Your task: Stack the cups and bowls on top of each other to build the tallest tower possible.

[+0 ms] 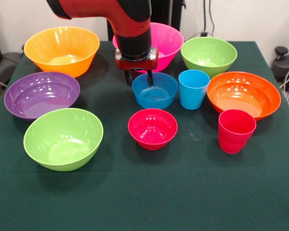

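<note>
A lab: green-clothed table (144,202), cables (209,19) along white wall.

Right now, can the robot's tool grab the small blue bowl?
Probably yes. The tool hangs right at the small blue bowl, at its left rim, one finger inside, and nothing sits in the bowl or blocks it.

Bright, even indoor light falls from above, raising soft white glare patches inside the glossy lime green plastic bowl (63,138) near left, the purple plastic bowl (41,95) and the orange plastic bowl (243,94) at right. Shadows on the dark green tablecloth (149,192) are faint and short, pooling close under each vessel. Focus is slightly soft throughout, and the white far wall looks washed out.
</note>
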Controlling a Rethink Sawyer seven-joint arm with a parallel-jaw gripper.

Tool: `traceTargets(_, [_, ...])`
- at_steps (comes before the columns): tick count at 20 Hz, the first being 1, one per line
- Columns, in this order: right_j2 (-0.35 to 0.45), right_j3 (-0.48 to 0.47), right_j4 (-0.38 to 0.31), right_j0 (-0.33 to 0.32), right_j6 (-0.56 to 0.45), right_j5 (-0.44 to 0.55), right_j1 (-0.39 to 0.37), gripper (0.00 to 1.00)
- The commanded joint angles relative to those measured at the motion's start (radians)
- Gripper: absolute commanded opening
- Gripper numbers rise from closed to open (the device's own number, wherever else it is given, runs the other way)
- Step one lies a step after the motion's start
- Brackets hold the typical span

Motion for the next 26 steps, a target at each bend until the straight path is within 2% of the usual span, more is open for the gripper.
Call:
traceTargets(1, [0.051,-0.088,-0.097,0.019,-0.056,-0.086,0.031,1.00])
traceTargets(4, [0.047,-0.095,-0.106,0.024,-0.050,-0.083,0.034,1.00])
traceTargets(5, [0.046,-0.096,-0.111,0.025,-0.044,-0.081,0.034,0.00])
traceTargets(13, [0.020,-0.102,-0.127,0.049,-0.032,-0.081,0.029,0.00])
traceTargets(17, [0.009,-0.071,-0.146,0.052,-0.015,-0.131,0.012,0.00])
traceTargets(26, [0.019,-0.087,-0.121,0.067,-0.016,-0.062,-0.020,0.00])
